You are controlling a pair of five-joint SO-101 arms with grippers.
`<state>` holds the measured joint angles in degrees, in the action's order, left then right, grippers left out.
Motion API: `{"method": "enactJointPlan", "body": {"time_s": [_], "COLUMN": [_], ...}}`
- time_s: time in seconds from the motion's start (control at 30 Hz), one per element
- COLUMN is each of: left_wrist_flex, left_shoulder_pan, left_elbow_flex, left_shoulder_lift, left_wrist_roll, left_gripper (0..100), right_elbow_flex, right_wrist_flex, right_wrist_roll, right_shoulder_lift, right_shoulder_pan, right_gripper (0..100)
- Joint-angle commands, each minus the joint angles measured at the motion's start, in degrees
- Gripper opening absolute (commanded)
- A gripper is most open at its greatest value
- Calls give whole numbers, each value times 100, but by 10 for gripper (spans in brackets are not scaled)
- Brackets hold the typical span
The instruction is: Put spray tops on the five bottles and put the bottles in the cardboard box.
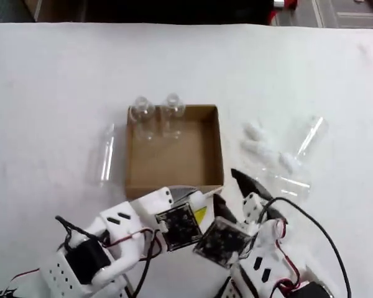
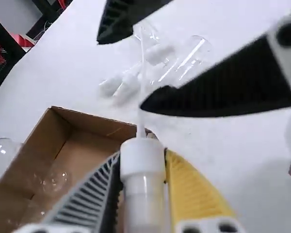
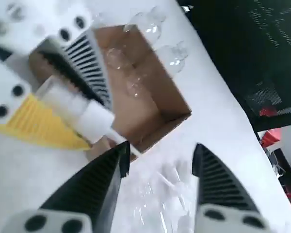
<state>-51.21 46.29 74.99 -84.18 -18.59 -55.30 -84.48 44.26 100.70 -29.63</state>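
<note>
While the left hand [image 2: 142, 156] pinches a white-collared plastic spray top [image 2: 143, 165] w/ its thin dip tube [image 2: 141, 73] pointing outward, the right hand [image 3: 160, 148] hangs just beyond it, black fingers [image 3: 102, 179] spread either side of the tube & gripping nothing. Risks, as judged: the tube looks thin & bendy, so a right hand closing on it off-centre could kink it or drag the top askew in the left hand's pinch. No bottle is lined up w/ the tube, so the pairing is not yet set up. Both hands crowd the near wall of the open brown cardboard box [image 1: 143, 189]; a careless swing could shove it. Elsewhere on the white tabletop [image 1: 50, 93]: two clear round-shouldered bottles [image 1: 142, 112] at the box's far wall, inside or over the rim, can't tell. One clear bottle [image 1: 105, 152] lies left of the box. More clear bottles [image 1: 311, 133] & loose white spray tops [image 1: 253, 130] sit jumbled to its right, near the right hand.
</note>
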Motion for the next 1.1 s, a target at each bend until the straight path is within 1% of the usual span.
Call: {"method": "enactJointPlan", "body": {"time_s": [0.0,0.1,0.23,0.37,0.53,0.57,0.67,0.83,0.9,1.0,1.07], "left_wrist_flex": [176,176,167,44,0,0,0,0,0,0,0], "left_shoulder_pan": [40,40,40,40,48,66,75,75,75,75,84], "left_elbow_flex": [-53,-53,-53,-79,-97,-88,-88,-88,-88,-88,-88], "left_shoulder_lift": [-57,-57,-57,-57,-66,-66,-66,-66,-66,-66,-66], "left_wrist_roll": [-44,-44,-44,-44,-44,-44,-44,-44,-44,-44,-44], "left_gripper": [22,22,22,22,22,22,22,22,22,22,23], "right_elbow_flex": [202,211,185,70,-422,-492,-563,-598,-651,-835,-897], "right_wrist_flex": [-787,-1051,-910,-462,4,48,40,48,48,48,57], "right_wrist_roll": [1116,1248,1204,1204,1248,1248,1257,1257,1275,1670,1785], "right_shoulder_lift": [-119,-119,-119,-119,-119,-119,-75,-110,-110,-110,-84], "right_shoulder_pan": [-259,-629,-936,-901,-664,-620,-629,-629,-629,-629,-602], "right_gripper": [245,245,244,244,241,229,149,124,91,38,19]}}
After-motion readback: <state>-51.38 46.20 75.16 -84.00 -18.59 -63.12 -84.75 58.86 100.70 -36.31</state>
